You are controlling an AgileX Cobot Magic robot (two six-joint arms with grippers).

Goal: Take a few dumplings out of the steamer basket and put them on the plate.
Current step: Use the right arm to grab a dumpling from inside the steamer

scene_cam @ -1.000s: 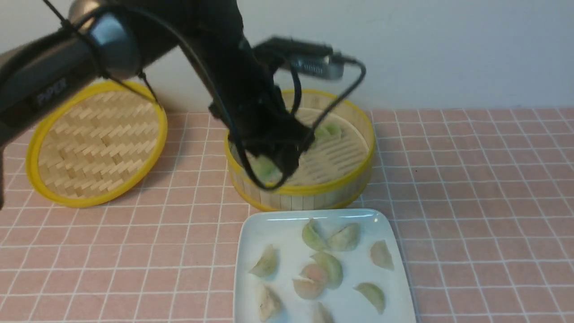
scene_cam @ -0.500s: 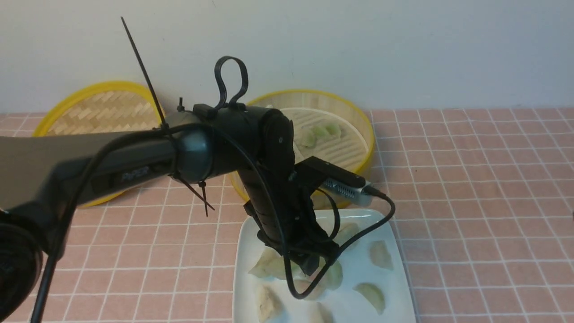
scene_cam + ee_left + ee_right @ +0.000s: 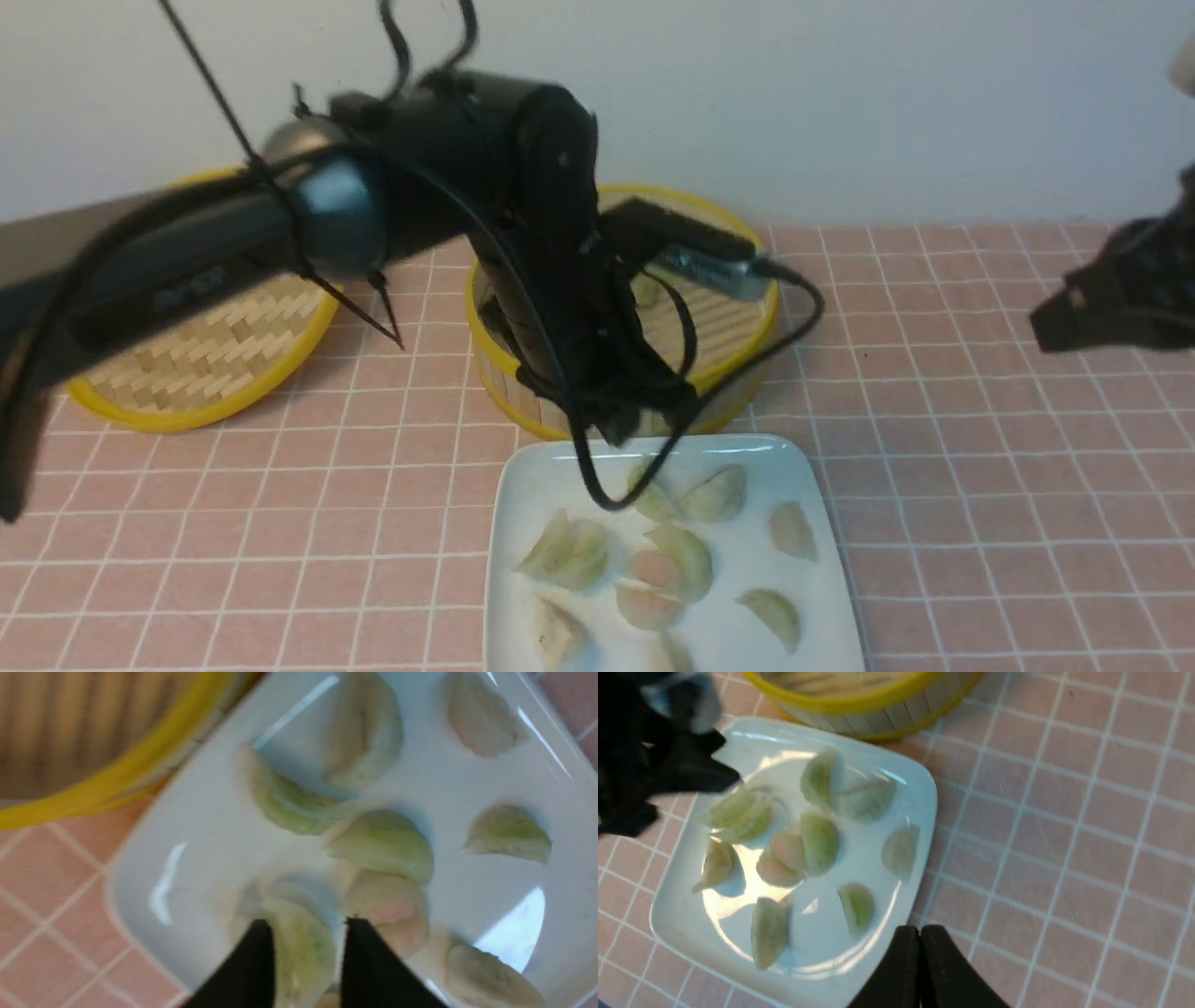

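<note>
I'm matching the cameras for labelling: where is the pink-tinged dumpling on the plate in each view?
Front view: pink-tinged dumpling near the plate's middle, touching a green dumpling on its right.
Left wrist view: pink-tinged dumpling seen just beside the left hand, against that green dumpling.
Right wrist view: pink-tinged dumpling mid-plate, against the same green dumpling.
Shared landmark: the steamer basket, its yellow rim beside the plate.

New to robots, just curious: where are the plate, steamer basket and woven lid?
plate (image 3: 532, 485), front view, bare corner.
steamer basket (image 3: 896, 716), right wrist view, slatted wall.
woven lid (image 3: 187, 359), front view, woven face.
</note>
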